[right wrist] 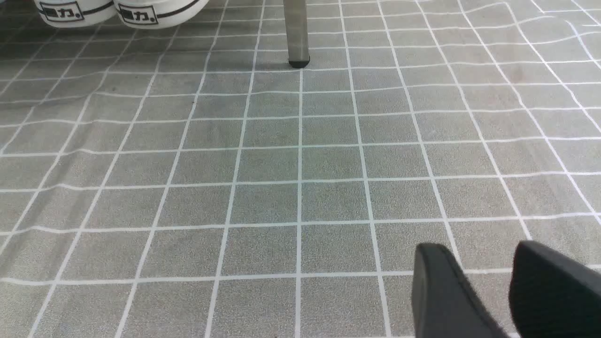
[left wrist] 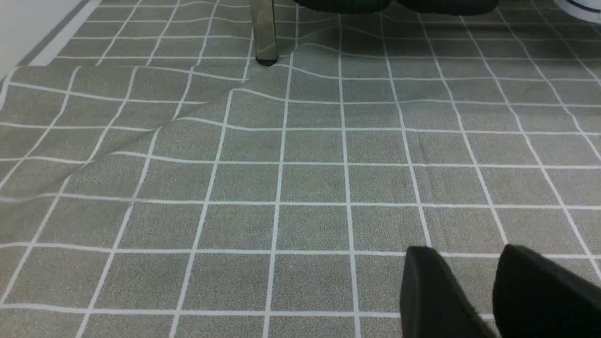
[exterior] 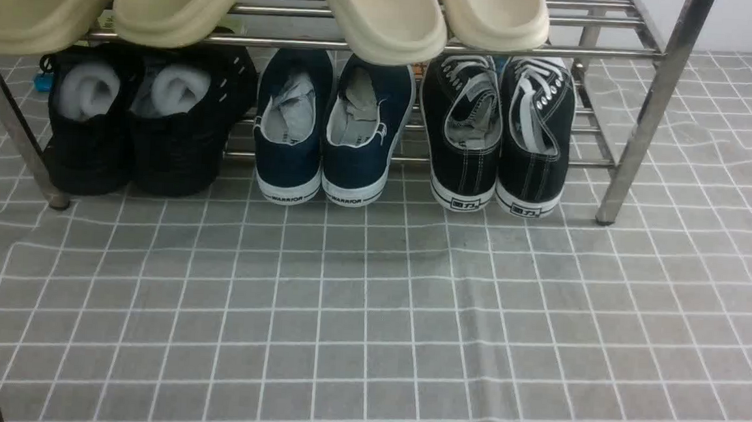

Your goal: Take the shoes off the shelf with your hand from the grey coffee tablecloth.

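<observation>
Near the robot, the left fingers (left wrist: 436, 291) and right fingers (right wrist: 446, 291) hung open and empty over the cloth (exterior: 369, 315), so the job was only starting, and next one had to reach far ahead to the black shoes (exterior: 470, 158), low on the shelf (exterior: 648, 117), at its right end.

Grey grid tablecloth (exterior: 369, 315) in front of the shelf (exterior: 620, 54) is bare, so the frontal approach is wide open. The black canvas sneakers (exterior: 497, 146) sit rightmost on the lower tier, heels out front and pressed side by side. Overhead, the top front bar and overhanging beige slippers (exterior: 387, 22) sit right above the laces, so it's tight from above. The right front leg (exterior: 649, 123) is near the right sneaker with a slim gap. The navy sneakers (exterior: 328, 143) are just beside on the left, with a narrow slot between.
</observation>
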